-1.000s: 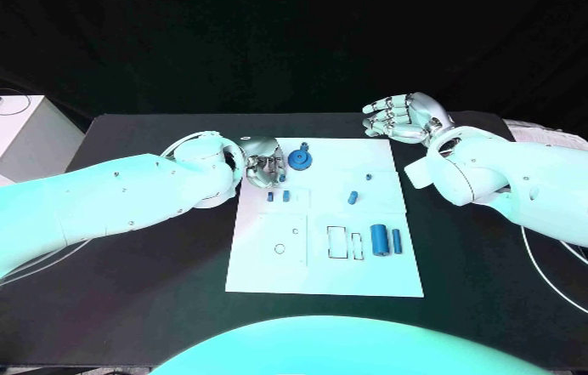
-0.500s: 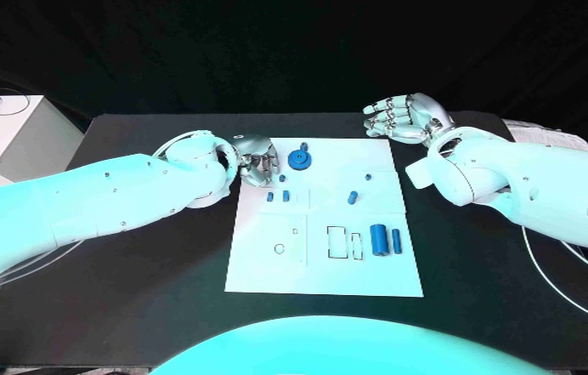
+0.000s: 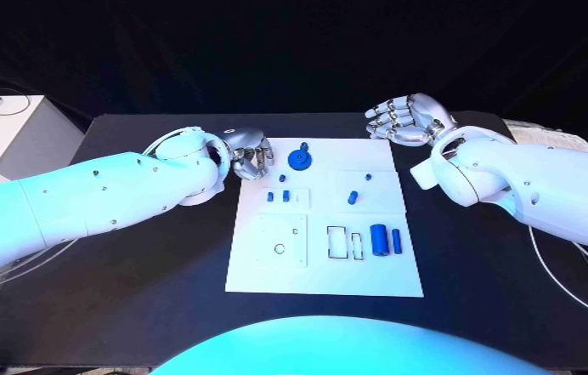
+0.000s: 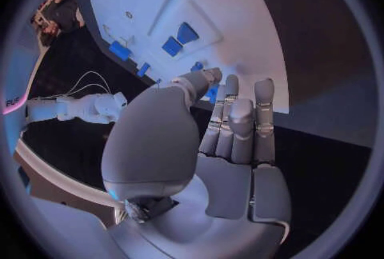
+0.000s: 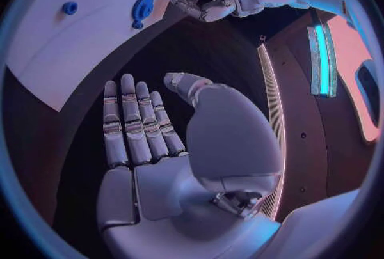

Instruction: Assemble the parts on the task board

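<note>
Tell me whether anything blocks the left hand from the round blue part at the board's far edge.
Nothing visible does. The left hand hovers at the board's far left corner, holding nothing, and only bare white board lies between it and the round blue part.

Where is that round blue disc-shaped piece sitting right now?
In the head view the round blue piece lies on the far end of the white task board, just beside the fingers of the robot's left hand.
</note>
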Available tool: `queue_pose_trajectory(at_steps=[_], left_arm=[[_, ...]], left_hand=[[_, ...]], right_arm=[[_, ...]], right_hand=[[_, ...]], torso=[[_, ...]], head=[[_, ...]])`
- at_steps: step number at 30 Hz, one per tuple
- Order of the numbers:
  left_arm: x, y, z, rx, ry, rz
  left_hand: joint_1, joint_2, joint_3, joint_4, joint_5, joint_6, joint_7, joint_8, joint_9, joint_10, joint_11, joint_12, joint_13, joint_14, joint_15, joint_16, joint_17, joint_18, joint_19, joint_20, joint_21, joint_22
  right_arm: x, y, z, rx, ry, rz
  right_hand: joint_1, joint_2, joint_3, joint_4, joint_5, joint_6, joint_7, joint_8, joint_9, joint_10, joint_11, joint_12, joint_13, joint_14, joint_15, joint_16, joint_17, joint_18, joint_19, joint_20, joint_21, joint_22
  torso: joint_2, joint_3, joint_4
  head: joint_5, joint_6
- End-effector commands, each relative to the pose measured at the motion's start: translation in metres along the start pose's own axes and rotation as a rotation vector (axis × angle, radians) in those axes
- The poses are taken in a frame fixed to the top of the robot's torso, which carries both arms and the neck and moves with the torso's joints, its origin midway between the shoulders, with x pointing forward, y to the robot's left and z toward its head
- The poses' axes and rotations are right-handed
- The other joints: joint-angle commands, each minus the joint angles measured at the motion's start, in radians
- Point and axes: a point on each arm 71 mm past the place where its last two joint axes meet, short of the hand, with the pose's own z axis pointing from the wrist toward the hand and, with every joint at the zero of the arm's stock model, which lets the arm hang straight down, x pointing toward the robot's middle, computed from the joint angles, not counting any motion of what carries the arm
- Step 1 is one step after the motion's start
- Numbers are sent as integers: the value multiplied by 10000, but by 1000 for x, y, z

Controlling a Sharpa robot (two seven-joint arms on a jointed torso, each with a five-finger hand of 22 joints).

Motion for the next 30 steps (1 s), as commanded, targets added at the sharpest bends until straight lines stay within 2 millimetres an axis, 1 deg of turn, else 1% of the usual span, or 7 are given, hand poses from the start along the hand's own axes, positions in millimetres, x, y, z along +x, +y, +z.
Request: queue_pose_trajectory(at_steps=[1,7,9,12,16,20,30], left_arm=[[-4,-4,-1,490,-540,-441],[-11,6,-5,270,-876,-1812],[-14,13,-7,51,-827,-2876],[-18,21,-10,-24,-789,-4466],[-25,26,-17,532,-805,-6209],[-28,23,-24,1754,-261,-8573],[-34,18,-34,3295,277,-12177]], left_hand=[[13,46,8,60,53,47,21,1,32,-90,62,-51,26,-128,11,-101,-202,95,-151,1,-122,-160],[370,227,321,-131,25,339,100,86,85,-301,177,23,131,-759,69,-681,-1327,150,-416,8,-276,-374],[517,327,447,-244,21,338,144,52,73,-378,210,77,174,-887,82,-841,-1547,153,-438,1,-210,-326],[611,420,553,-410,7,341,222,-4,50,-594,287,172,243,-1201,136,-1201,-2175,145,-565,27,-66,-205],[432,439,507,-394,-5,314,292,-15,41,-999,375,181,254,-1765,227,-1735,-3120,134,-813,111,-90,-173],[-12,425,53,-127,-57,87,383,33,64,-1587,538,56,123,-2211,398,-2271,-3414,138,-1177,311,-638,-479],[-362,380,-619,173,-42,-69,314,201,133,-1485,499,120,-4,-2394,412,-2667,-3646,150,-1108,407,-1527,-1112]], right_arm=[[3,1,-1,-368,562,-1124],[4,0,-2,-662,1046,-2566],[4,0,-4,-811,1208,-3250],[5,0,-6,-958,1491,-4216],[8,-2,-9,-985,1973,-5501],[13,-5,-12,-869,2435,-6842],[27,-9,-17,-1020,2355,-8208]], right_hand=[[173,21,59,-163,-256,244,321,74,-7,311,-90,67,-8,428,-147,219,128,157,366,-150,194,47],[539,144,-263,-632,-569,956,10,77,-40,1276,-503,-123,-4,2191,-790,1287,941,127,1863,-899,1388,658],[695,244,-757,-907,-573,1458,-262,81,-66,1988,-794,-255,33,3357,-1170,2239,1588,84,2635,-1396,2540,1402],[752,332,-982,-1171,-561,1892,-441,-224,-227,2614,-952,-843,64,3823,-1314,3484,2622,27,2465,-1779,4088,2650],[666,358,-898,-1241,-609,2070,-438,-450,-310,2864,-1009,-1249,111,4093,-1407,4690,3449,45,2383,-1831,5101,3476],[411,225,-562,-1192,-963,2144,-419,-764,-362,2972,-987,-1824,164,4288,-1386,8819,6947,95,2350,-1737,6077,4313],[93,-116,-275,-938,-1461,2143,-378,-927,-315,2574,-844,-2311,58,4262,-1247,10514,8293,47,2611,-1596,6664,4955]], torso=[[7,6,-11],[12,15,-9],[8,16,0],[-3,21,-4],[-3,28,-14],[11,11,-20],[-18,13,-2]], head=[[7,1],[-36,1],[-65,1],[-88,1],[-231,1],[-388,1],[-511,1]])
